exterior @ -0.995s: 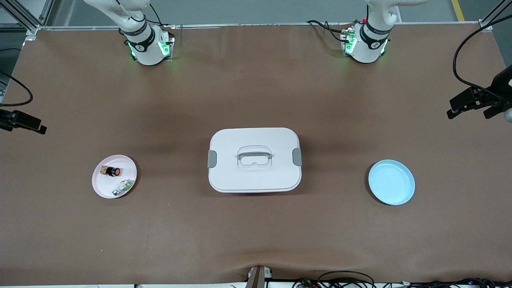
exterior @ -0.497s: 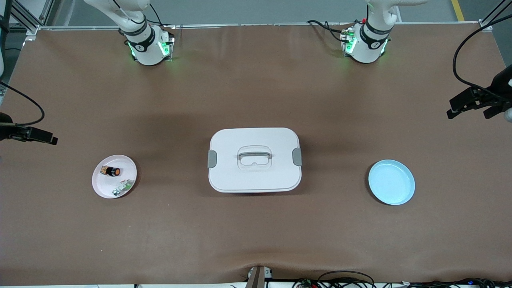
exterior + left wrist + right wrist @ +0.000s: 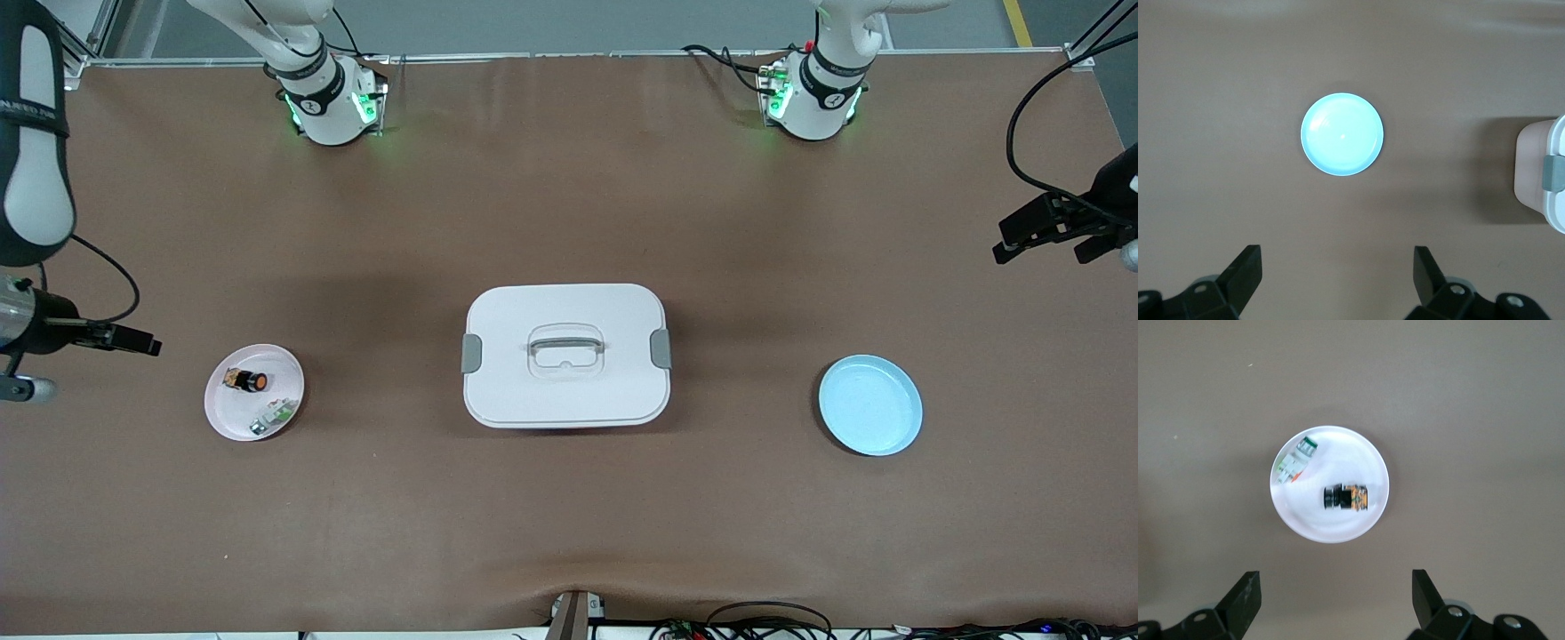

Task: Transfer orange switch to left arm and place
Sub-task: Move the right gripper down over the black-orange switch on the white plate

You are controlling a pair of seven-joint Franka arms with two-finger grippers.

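The orange switch lies on its side on a small pink plate toward the right arm's end of the table. My right gripper hangs open and empty over bare table beside that plate, apart from it. The white box with grey latches stands shut mid-table. My left gripper waits open and empty over the left arm's end of the table, above bare table beside the blue plate.
A small green-and-white component shares the pink plate with the switch. The blue plate holds nothing. Cables lie along the table's front edge and by the arm bases.
My right arm has swung in from the table's end toward the pink plate. The left arm, the box and both plates have not moved.
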